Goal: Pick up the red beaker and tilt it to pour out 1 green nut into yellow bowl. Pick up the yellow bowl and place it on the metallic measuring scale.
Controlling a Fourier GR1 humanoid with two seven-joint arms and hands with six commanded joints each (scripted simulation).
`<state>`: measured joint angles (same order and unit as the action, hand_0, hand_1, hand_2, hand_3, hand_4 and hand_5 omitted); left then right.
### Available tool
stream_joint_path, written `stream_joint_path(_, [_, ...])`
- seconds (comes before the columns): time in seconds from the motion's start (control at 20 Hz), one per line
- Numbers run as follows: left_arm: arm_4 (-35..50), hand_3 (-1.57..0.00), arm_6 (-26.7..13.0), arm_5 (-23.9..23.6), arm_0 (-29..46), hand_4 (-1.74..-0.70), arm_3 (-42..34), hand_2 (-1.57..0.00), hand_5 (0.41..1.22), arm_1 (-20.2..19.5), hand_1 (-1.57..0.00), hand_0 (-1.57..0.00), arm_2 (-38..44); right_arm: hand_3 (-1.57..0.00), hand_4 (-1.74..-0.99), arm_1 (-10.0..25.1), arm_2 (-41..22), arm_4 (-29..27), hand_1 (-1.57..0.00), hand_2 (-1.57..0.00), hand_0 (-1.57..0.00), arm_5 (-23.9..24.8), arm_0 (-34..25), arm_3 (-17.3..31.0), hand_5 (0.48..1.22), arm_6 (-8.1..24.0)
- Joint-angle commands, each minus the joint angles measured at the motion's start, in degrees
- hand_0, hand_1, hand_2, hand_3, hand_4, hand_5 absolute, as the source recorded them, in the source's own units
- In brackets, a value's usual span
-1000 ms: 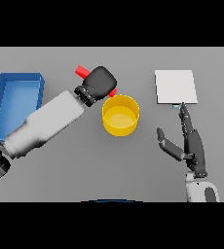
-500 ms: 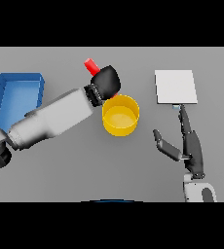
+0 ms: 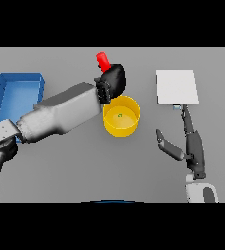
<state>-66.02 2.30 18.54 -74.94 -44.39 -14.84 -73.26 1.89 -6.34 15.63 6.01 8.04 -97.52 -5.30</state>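
My left hand (image 3: 112, 82) is shut on the red beaker (image 3: 102, 60), holding it just behind the yellow bowl (image 3: 121, 116); only the beaker's upper part shows above the hand. A small green nut (image 3: 119, 115) lies inside the bowl. The bowl stands on the table in the middle. The metallic measuring scale (image 3: 176, 87) lies flat to the bowl's right. My right hand (image 3: 190, 143) hovers open in front of the scale, fingers straight and thumb spread toward the left.
A blue tray (image 3: 15, 99) sits at the table's left side, partly covered by my left forearm (image 3: 60, 113). The forearm stretches across the table from the lower left to the bowl.
The left hand has carried the red beaker to the right, from left of the bowl to behind it. A green nut now lies in the bowl. The right hand has barely shifted.
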Motion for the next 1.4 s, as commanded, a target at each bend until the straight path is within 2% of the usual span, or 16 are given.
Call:
stream_joint_path(0.0, [-0.3,-1.57,0.1,-0.4,-0.6,-1.73,0.5,-1.57,1.221,0.2,-1.57,-1.57,-0.6,0.00,-1.209,-0.2,-0.3,0.1,0.00,0.00,0.00,-0.2,0.0,0.4,0.593,-0.1])
stream_joint_path(0.2, [1.3,-1.57,3.3,0.7,-5.5,-1.73,0.3,-1.57,1.221,-1.3,-1.57,-1.57,-0.3,0.00,-1.206,-0.1,-0.4,0.5,0.00,0.00,0.00,0.0,0.0,-0.1,0.592,0.0])
stream_joint_path(0.25, [1.9,-1.57,3.3,0.1,-6.8,-1.73,0.4,-1.57,1.221,-2.2,-1.57,-1.57,0.5,0.00,-1.209,-0.4,-1.0,0.9,0.00,0.00,0.00,0.1,1.1,-0.3,0.592,-1.5])
stream_joint_path(0.3, [2.4,-1.49,2.8,-1.3,-8.0,-1.73,1.7,-1.57,1.221,-2.4,-1.57,-1.57,1.4,0.00,-1.203,-0.4,-1.0,1.2,0.00,0.00,0.00,0.3,0.6,-0.1,0.592,-1.2])
stream_joint_path(0.35, [3.1,-1.51,3.0,-1.6,-10.2,-1.68,3.2,-1.40,1.221,-3.2,-1.57,-1.57,2.5,0.00,-1.201,-0.7,-1.2,1.4,0.00,0.00,0.00,0.6,0.7,-0.8,0.592,-1.5])
stream_joint_path(0.45, [5.3,-1.04,3.9,-2.9,-13.9,-1.70,5.5,-1.46,1.221,-5.2,-1.57,-1.57,5.2,0.00,-1.186,-1.0,-1.0,0.8,0.00,0.00,0.00,0.3,-0.5,0.1,0.596,-0.7])
stream_joint_path(0.55, [7.6,-1.23,3.5,-4.2,-16.7,-1.70,9.5,-1.50,1.221,-5.8,-1.57,-1.57,8.0,0.00,-1.181,-1.0,-0.8,-0.4,0.00,0.00,0.00,-0.4,-1.0,0.2,0.593,-0.6])
stream_joint_path(0.7, [14.0,-1.40,1.3,-3.8,-18.9,-1.72,15.3,-1.53,1.221,-8.0,-1.57,-1.57,14.6,0.00,-1.193,-1.1,-0.2,-2.2,0.00,0.00,0.00,-1.2,-0.9,0.2,0.597,-0.5])
stream_joint_path(0.9, [27.1,-1.36,-7.6,-7.5,-16.2,-1.73,23.1,-1.56,1.221,-12.0,-1.57,-1.57,27.4,0.00,-1.222,-0.8,-0.4,-2.7,0.00,0.00,0.00,-2.0,-0.7,0.0,0.592,-1.2])
stream_joint_path(1.05, [36.7,-1.40,-7.6,-11.9,-11.5,-1.74,23.1,-1.56,1.221,-16.6,-1.57,-1.57,34.7,0.00,-1.222,0.2,0.4,-3.1,0.00,0.00,0.00,-2.3,-1.7,1.1,0.587,-1.6])
stream_joint_path(1.15, [42.2,-1.43,-7.7,-15.0,-7.2,-1.74,21.8,-1.57,1.221,-19.5,-1.57,-1.57,38.3,0.00,-1.222,0.7,0.6,-3.6,0.00,0.00,0.00,-2.8,-1.3,1.1,0.586,-3.3])
stream_joint_path(1.25, [47.0,-1.41,-12.9,-17.8,-2.7,-1.74,18.4,-1.57,1.221,-22.2,-1.57,-1.57,41.2,0.00,-1.223,0.8,0.3,-2.8,0.00,0.00,0.00,-2.7,-1.7,1.9,0.591,-3.3])
stream_joint_path(1.35, [52.1,-1.43,-16.1,-22.5,3.7,-1.74,13.2,-1.57,1.221,-24.7,-1.57,-1.57,43.9,0.00,-1.217,1.0,0.0,-2.6,0.00,0.00,0.00,-2.8,-1.4,1.4,0.599,-3.2])
